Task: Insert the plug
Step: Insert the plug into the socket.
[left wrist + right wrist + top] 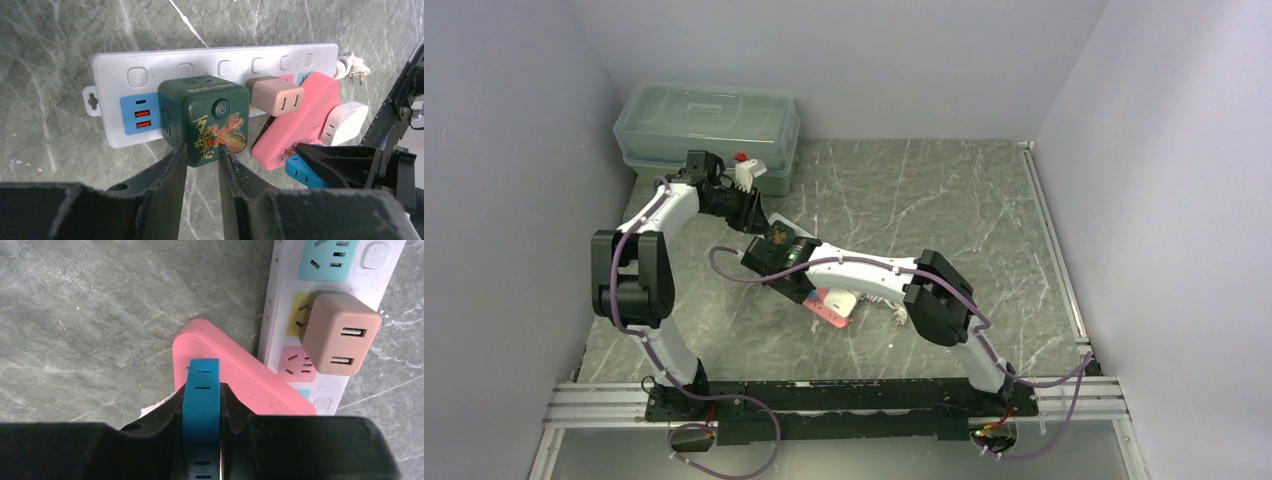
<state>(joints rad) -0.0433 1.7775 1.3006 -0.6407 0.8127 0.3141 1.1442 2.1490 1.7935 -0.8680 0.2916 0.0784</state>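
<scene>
My left gripper (202,155) faces the green cube plug (205,120); right gripper (201,407) pinches the blue adapter (201,405). Any tilt between my fingers could jam the pins.

Visible from above: translucent lidded plastic storage box (707,122) at far left of grey marbled tabletop (944,200); pink wedge-shaped adapter (830,309) beneath right arm (894,275).

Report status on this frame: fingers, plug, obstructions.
Left gripper fingers in front of green cube adapter, seated on white power strip. Right gripper shut on blue plug, above pink adapter. Beige charger adjacent.
</scene>
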